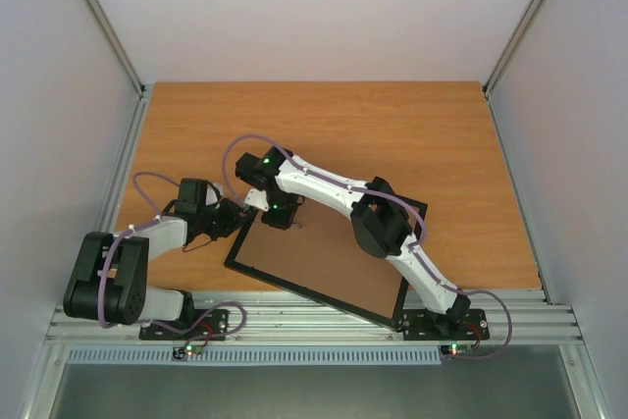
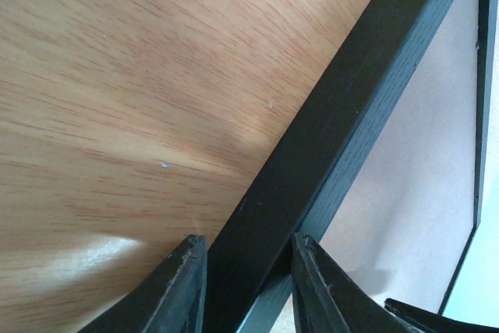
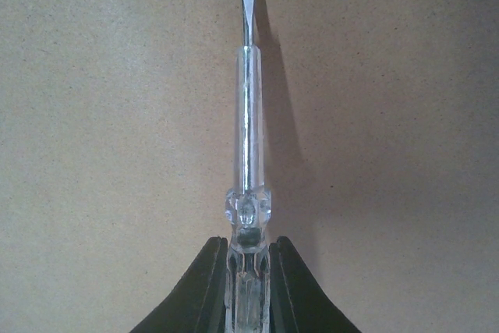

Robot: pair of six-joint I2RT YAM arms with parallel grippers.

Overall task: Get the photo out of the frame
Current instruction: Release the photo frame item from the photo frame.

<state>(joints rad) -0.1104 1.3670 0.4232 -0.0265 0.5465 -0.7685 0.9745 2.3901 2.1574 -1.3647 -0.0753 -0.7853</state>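
Wooden worktop (image 1: 324,125) carries one large item: the black frame (image 1: 304,292), lying face down, so its brown backing board (image 1: 324,262) faces up under both pincers. That orientation makes sense, since the way in is from the back. The photo is not visible in any view; judged to sit beneath the board, under the right pincer, hidden from above. Left pincer (image 2: 248,241) is at the frame's left edge, its two jaws straddling the black rail, one on the worktop side and one on the board side, still part open around the wood. It looks set for a bracing grip, to hold the frame against sliding while the other arm works. Right pincer (image 3: 248,246) reaches across the frame and is clamped tight on the clear handle of a flat-blade screwdriver (image 3: 247,138), the shaft pointing straight ahead of its jaws and low over the board. Blade tip runs to the top of the wrist view; whether it touches the board or a retaining tab cannot be told. The tool is likely there to pry at whatever fastens the board. Board not yet lifted.
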